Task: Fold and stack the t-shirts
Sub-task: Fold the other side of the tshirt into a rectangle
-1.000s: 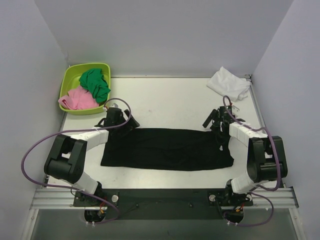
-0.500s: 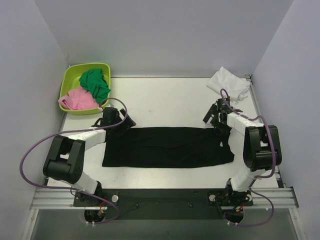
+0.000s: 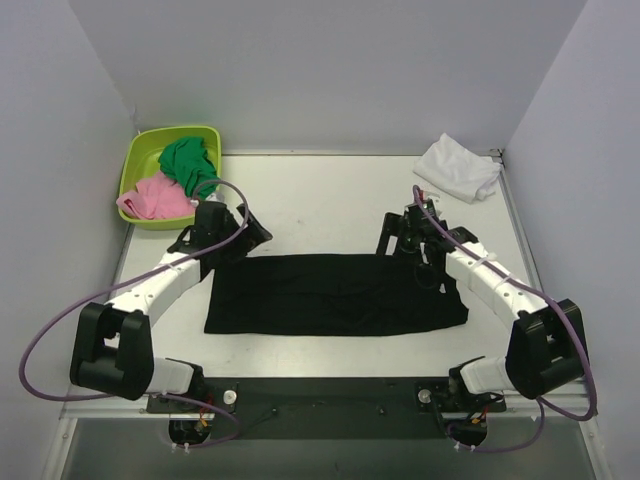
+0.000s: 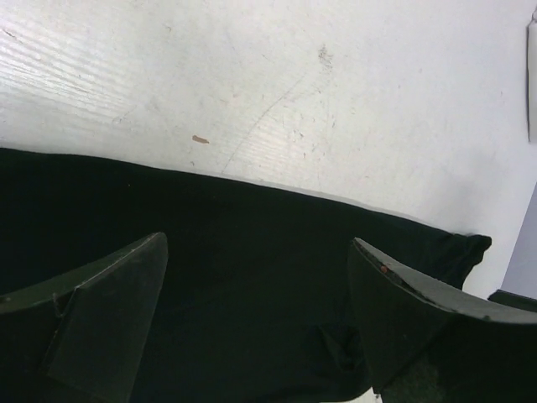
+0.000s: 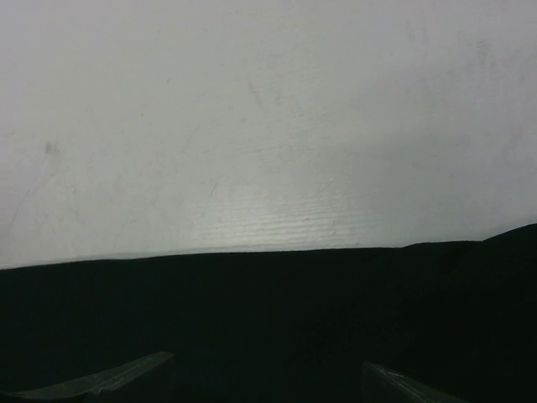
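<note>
In the top view you have soft, even light from above. The table (image 3: pixel 330 200) is bright and sharp, with only faint shadows beside the arms. The black t-shirt (image 3: pixel 335 295) is so dark that you see almost no folds in it. In the left wrist view the left gripper's fingers (image 4: pixel 101 319) are blurred, close to the lens. The right wrist view is dimmer and softer; a pale sheen lies on the table, and the right gripper's fingers (image 5: pixel 109 382) almost sink into the dark.
</note>
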`<control>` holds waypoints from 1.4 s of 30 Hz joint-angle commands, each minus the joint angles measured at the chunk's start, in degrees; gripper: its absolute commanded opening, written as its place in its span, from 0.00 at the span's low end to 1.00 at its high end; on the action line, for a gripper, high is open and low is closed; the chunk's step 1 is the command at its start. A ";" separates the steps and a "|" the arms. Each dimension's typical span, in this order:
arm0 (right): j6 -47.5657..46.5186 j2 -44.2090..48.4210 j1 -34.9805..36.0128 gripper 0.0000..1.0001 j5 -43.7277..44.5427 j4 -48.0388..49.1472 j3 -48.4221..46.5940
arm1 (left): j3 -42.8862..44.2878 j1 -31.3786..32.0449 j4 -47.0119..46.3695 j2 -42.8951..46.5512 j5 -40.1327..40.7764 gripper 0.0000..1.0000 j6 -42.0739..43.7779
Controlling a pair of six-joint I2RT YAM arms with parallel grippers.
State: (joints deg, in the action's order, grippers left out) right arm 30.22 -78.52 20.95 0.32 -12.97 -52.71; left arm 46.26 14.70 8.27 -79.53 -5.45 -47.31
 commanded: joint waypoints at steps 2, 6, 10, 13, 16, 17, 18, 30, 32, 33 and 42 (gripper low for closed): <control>-1.12 1.18 2.95 0.86 -6.20 -4.96 1.38 | 3.49 0.07 10.27 4.20 -0.44 0.97 3.63; -1.21 -0.31 6.03 0.76 -6.03 -4.61 1.99 | 1.12 -0.46 10.54 6.48 -0.08 0.98 4.24; -1.12 -3.73 9.10 0.66 -4.72 -4.08 2.08 | -0.47 -0.90 10.45 7.63 -0.61 0.97 4.33; -0.86 -5.41 10.08 0.66 -3.92 -3.03 2.96 | -0.91 -1.16 10.54 7.98 -0.96 0.97 4.68; -0.86 -6.03 9.99 0.66 -2.43 -2.50 4.01 | -1.08 -1.34 10.89 8.60 -1.05 0.98 5.03; -0.95 -6.03 9.99 0.66 -2.08 -2.41 4.19 | -1.17 -1.43 10.80 8.77 -0.88 0.97 5.21; -1.04 -5.77 9.90 0.66 -1.90 -2.32 4.54 | -1.35 -1.51 10.89 8.95 -0.96 0.98 5.38; -1.21 -2.78 9.99 0.47 -0.93 -3.29 6.12 | -1.96 -1.87 10.19 8.69 -1.93 0.97 4.95; -1.21 -2.60 9.90 0.39 -0.76 -3.37 6.56 | -2.05 -1.78 10.01 8.77 -1.93 0.97 4.95; -1.04 -2.51 9.99 0.36 -0.76 -3.38 6.74 | -2.05 -1.78 10.18 8.86 -1.93 0.98 4.95; 0.63 0.29 11.30 0.00 -0.58 -5.48 8.14 | -2.05 -1.78 10.54 10.00 -1.84 0.97 4.95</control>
State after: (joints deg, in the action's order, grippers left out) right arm 29.93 -81.91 31.18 -1.69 -15.18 -45.36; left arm 44.47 13.23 19.31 -71.64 -6.70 -42.83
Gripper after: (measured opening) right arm 0.023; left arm 0.975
